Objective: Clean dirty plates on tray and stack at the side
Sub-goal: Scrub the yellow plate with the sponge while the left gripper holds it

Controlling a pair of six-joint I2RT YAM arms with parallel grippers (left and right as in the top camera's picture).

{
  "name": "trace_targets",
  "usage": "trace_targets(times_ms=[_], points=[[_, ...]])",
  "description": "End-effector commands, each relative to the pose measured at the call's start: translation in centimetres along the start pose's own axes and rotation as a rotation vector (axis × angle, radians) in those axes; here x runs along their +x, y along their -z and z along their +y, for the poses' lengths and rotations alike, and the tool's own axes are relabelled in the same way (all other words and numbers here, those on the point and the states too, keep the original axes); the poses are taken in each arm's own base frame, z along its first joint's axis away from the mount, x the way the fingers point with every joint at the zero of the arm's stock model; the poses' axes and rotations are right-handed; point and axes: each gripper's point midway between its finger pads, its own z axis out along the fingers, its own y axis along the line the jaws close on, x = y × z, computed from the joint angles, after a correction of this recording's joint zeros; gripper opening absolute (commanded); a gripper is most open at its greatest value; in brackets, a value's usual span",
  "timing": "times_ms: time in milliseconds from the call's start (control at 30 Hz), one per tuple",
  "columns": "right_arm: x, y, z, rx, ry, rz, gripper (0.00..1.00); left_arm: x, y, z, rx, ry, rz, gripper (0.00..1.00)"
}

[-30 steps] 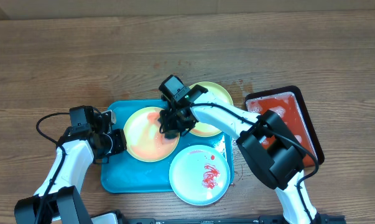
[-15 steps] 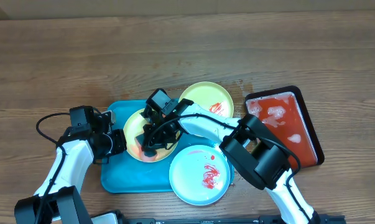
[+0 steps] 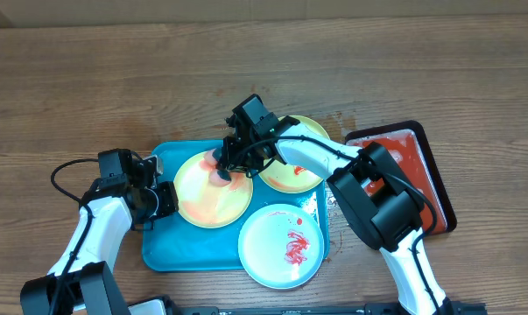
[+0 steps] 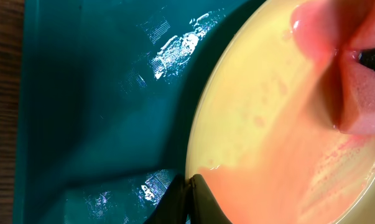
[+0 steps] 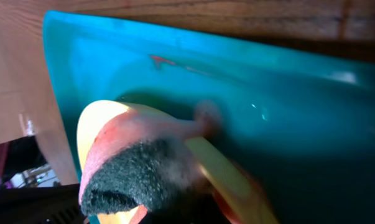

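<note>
My right claw (image 3: 221, 171) swung back to plate (image 3: 202, 199) top, clamped on sponge (image 5: 128, 177); left claw (image 3: 167, 199) pinches its rim. Three plates (image 3: 277, 249), one tray (image 3: 158, 249).

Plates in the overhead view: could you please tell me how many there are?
3. One yellow-green plate left-centre on the turquoise tray, under the sponge; a second yellow-green plate at the tray's upper right, partly behind the right arm; a blue-white plate at its lower right.
</note>
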Motion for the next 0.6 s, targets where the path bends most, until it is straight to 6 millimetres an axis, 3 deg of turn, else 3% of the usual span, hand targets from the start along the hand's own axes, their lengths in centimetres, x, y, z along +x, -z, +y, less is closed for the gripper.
trace_targets(times_ms=[0, 200, 400, 567], points=[[0.1, -0.8, -8.8, 0.303, -0.08, -0.045, 0.04, 0.3, -0.1, 0.5, -0.023, 0.016, 0.011, 0.05], [2.4, -0.3, -8.8, 0.367, -0.001, 0.065, 0.04, 0.3, -0.1, 0.5, -0.023, 0.016, 0.01, 0.04], [3.2, 0.7, -8.0, 0.432, 0.086, 0.12, 0.04, 0.3, -0.1, 0.5, -0.023, 0.015, 0.01, 0.04], [5.3, 0.2, -7.1, 0.422, 0.09, 0.187, 0.04, 0.3, -0.1, 0.5, -0.023, 0.015, 0.011, 0.05]])
